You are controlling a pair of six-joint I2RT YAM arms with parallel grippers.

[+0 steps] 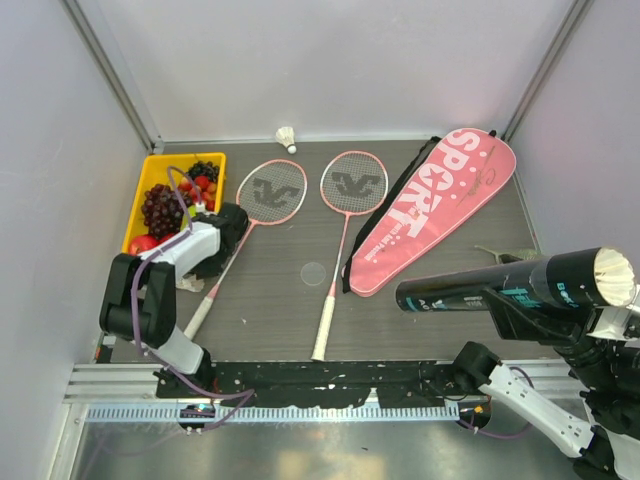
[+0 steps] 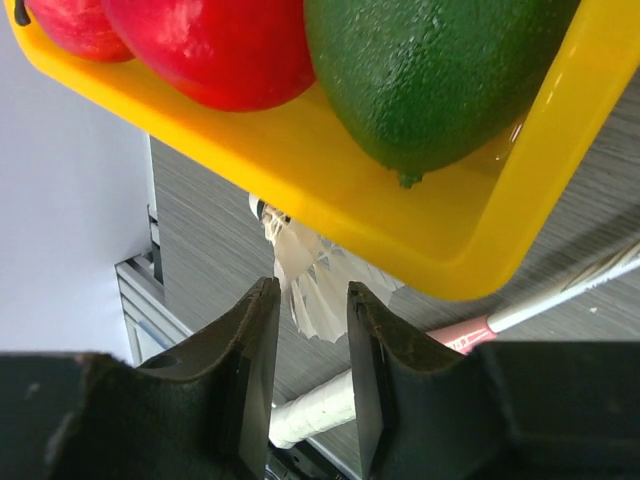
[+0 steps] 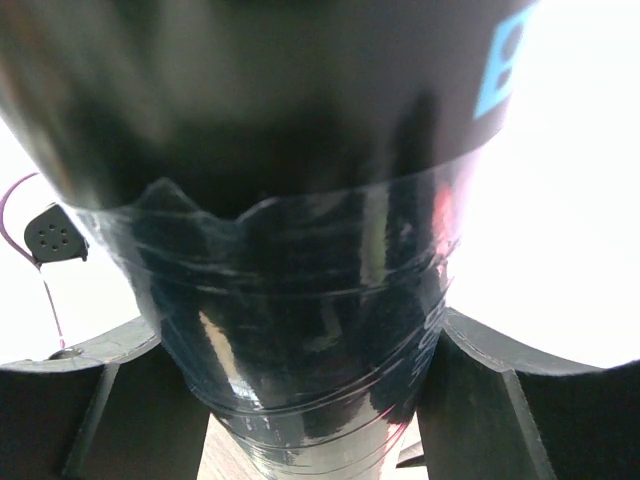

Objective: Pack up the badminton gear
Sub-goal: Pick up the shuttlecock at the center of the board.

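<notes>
Two pink-framed rackets (image 1: 268, 192) (image 1: 352, 184) lie on the table, white handles toward me. The pink "SPORT" bag (image 1: 430, 210) lies to their right. One white shuttlecock (image 1: 287, 135) stands at the back wall. A second shuttlecock (image 1: 191, 284) (image 2: 310, 270) lies by the yellow tray's near corner. My left gripper (image 1: 207, 262) (image 2: 312, 290) is narrowly open, its tips at the feathers, which sit just past them. My right gripper (image 1: 522, 305) (image 3: 300, 400) is shut on the dark tube (image 1: 500, 285) (image 3: 300, 300), held tilted above the table's right side.
The yellow tray (image 1: 148, 178) (image 2: 420, 230) of grapes, apples and a green fruit stands at the left. The left racket's handle (image 2: 320, 405) runs just under my left gripper. A small greenish object (image 1: 510, 255) lies right of the bag. Walls close in on three sides.
</notes>
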